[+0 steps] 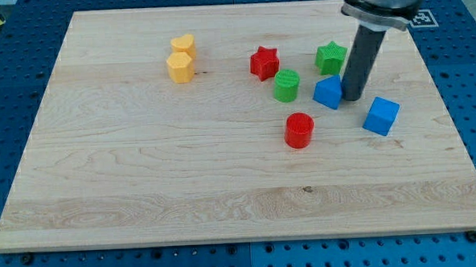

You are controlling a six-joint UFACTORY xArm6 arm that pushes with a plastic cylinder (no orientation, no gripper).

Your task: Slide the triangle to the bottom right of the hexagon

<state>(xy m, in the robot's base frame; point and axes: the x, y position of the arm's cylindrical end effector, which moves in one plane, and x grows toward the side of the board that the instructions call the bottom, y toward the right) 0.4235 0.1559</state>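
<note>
The blue triangle (328, 92) lies right of the board's middle. The yellow hexagon (180, 68) sits far off at the view's upper left, touching a yellow heart (183, 46) just above it. My tip (351, 98) stands on the board against the triangle's right side. The dark rod rises from it towards the view's top right and hides part of the board behind it.
A green cylinder (286, 85) sits just left of the triangle, with a red star (264, 63) further up and left. A green star (330, 57) is above the triangle. A red cylinder (299, 130) lies below and left of it. A blue cube (380, 115) is right of my tip.
</note>
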